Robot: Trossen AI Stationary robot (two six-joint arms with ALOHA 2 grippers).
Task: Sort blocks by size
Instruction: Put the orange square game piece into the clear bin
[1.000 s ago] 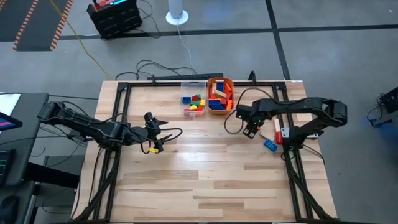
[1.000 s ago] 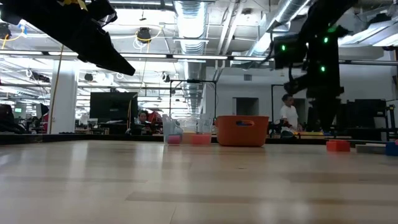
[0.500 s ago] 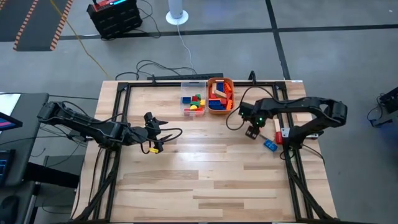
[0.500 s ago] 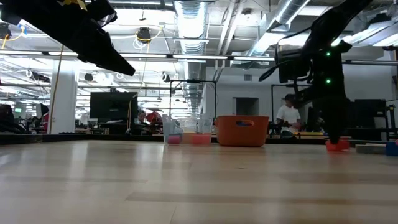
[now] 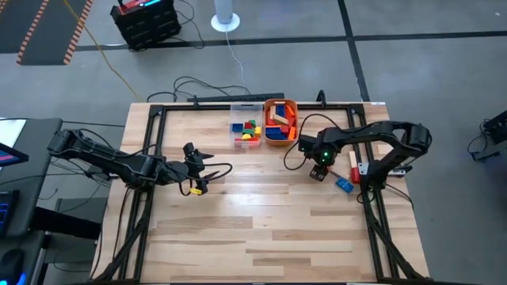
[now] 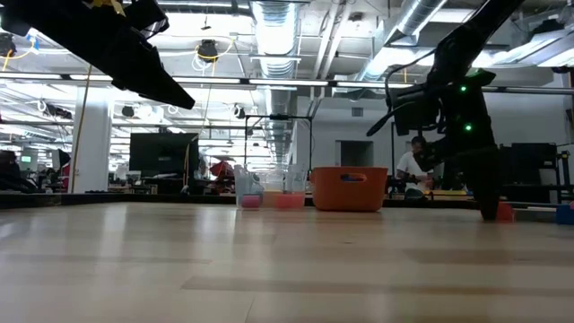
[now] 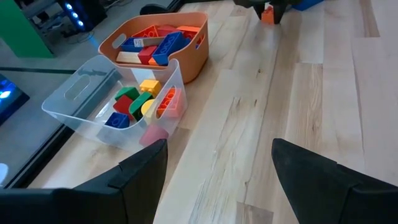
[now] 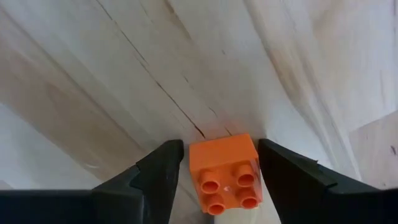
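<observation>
A small orange block (image 8: pixel 225 168) with four studs lies on the table at the right, studs up; it also shows in the low view (image 6: pixel 505 212). My right gripper (image 5: pixel 318 172) points down over it, open, one finger on each side of the block. My left gripper (image 5: pixel 206 171) hangs open above the table's left middle, with nothing between its fingers (image 7: pixel 217 168). More blocks fill the clear tub (image 5: pixel 246 131) and the orange tub (image 5: pixel 280 123). A blue block (image 5: pixel 344 185) lies on the table to the right of my right gripper. My right gripper comes from above, pointing down, with the orange block's two opposite sides (image 8: pixel 194 163) between its fingers. A thin gap shows at one finger; the other finger (image 8: pixel 280 174) stands right at the block's edge, and I cannot tell whether it touches. The block rests flat on the table.
The two tubs stand side by side at the table's far edge, middle. A pale bar (image 5: pixel 353 161) lies near the blue block by the right arm's base. Bare wood stretches across the table's near half and between the two arms.
My right gripper has come down toward the table and tipped to point straight down, so the orange block now stands between its fingers. The block has shifted slightly to the right.
</observation>
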